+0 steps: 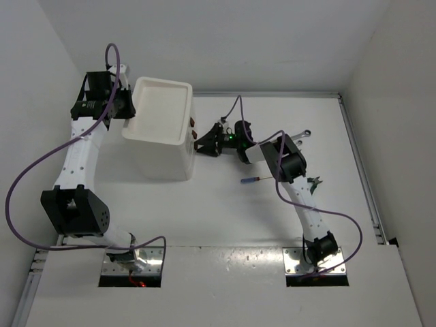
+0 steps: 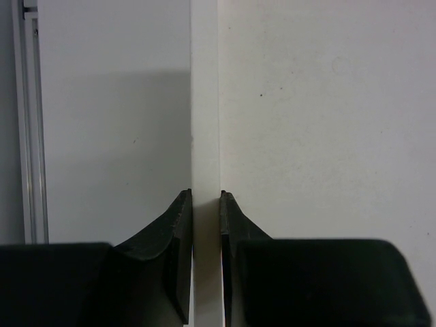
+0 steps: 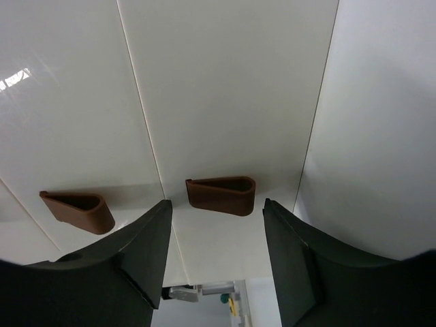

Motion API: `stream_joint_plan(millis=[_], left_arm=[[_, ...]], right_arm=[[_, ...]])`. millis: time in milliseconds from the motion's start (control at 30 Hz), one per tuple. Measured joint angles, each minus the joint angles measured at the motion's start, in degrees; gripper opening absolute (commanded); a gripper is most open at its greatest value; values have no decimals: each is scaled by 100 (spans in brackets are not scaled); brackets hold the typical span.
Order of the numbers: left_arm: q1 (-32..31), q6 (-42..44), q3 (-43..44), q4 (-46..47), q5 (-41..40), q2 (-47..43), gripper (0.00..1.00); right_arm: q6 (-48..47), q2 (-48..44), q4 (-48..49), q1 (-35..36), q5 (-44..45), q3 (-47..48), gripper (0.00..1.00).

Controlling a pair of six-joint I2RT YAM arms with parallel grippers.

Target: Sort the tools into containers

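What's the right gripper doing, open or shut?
Open. The right gripper has its fingers well apart, a brown drawer handle showing in the gap.

It was a robotics lab test cell. A white counter [image 1: 225,225] stood boxed in by plain white walls [image 1: 272,41]. A left arm [image 1: 80,153] and right arm [image 1: 310,214] were bolted to metal plates [image 1: 133,262] at its near edge. Purple cables [image 1: 27,177] looped loose, and an aluminium rail [image 1: 361,170] ran along one side.

Glossy, smooth white plastic cabinet [image 3: 225,102]
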Motion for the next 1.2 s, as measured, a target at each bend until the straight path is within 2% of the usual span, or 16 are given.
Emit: stream_joint_plan(millis=[100,233,367,433,467,567,600,667,900,1200], left_arm=[[0,0,-7,7,0,-7,0],[0,0,-11,20,7,-7,0],[0,0,-15,22,9,-7,0],[0,0,-15,24,9,-7,0],[-2,0,-15,24,9,-7,0],[-2,0,-15,24,7,-7,0],[-2,0,-15,26,9,-7,0],[-2,2,-26,42,9,-9,0],[-2,-11,-85,111,7,-35,0],[0,-133,-111,160,-24,-48,0]], right_arm=[[70,92,66,7,26,63,49],[216,184,212,11,81,133,48],[389,310,332,9,109,267,41],[509,365,404,9,96,315,34],[573,378,428,4,81,317,26],[647,387,459,-24,59,321,13],[649,415,433,-31,66,321,5],[664,442,492,-28,76,326,0],[688,365,627,-48,125,129,0],[387,-496,444,-415,138,-944,0]])
